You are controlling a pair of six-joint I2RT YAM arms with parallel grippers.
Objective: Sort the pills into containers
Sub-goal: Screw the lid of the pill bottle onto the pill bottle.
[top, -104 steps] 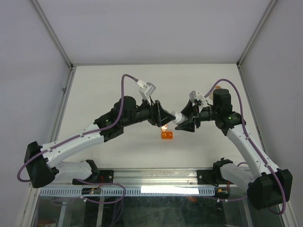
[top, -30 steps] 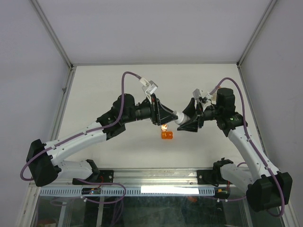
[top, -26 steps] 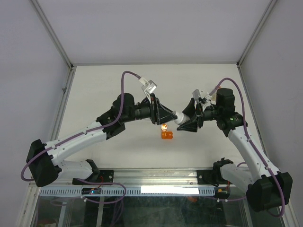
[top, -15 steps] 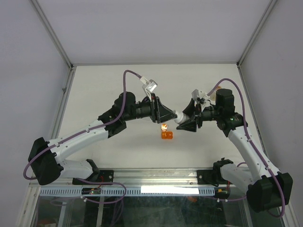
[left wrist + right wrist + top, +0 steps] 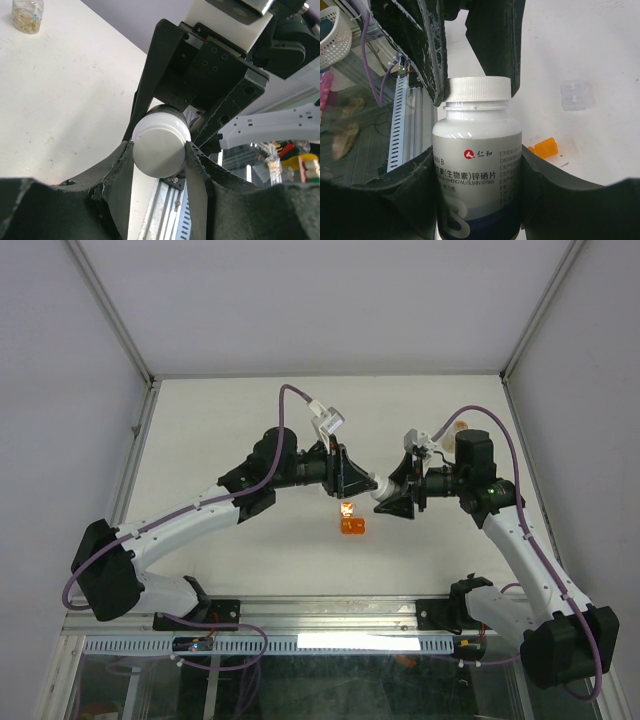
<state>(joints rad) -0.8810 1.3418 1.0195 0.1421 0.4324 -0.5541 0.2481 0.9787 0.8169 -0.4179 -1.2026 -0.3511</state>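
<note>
Bench point(image 5: 200, 430): pale; carries the cup and the vial.
Left arm point(image 5: 190, 525): reaches further right than 3.5 s ago, wrist rolled; left jaws pinch the bottle's cap.
Right arm point(image 5: 520, 540): hardly shifted; right jaws clamp the bottle's body.
Bottle point(image 5: 477, 165): held above the bench between both arms, long axis level, cap toward the left arm.
Cup point(image 5: 352, 526): orange, on the bench just below the bottle, unmoved.
Vial point(image 5: 27, 15): stands well apart, pills point(image 5: 26, 21) inside.

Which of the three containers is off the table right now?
The white bottle, held by the right gripper with the left gripper on its cap; the orange cup and clear vial sit on the table.
</note>
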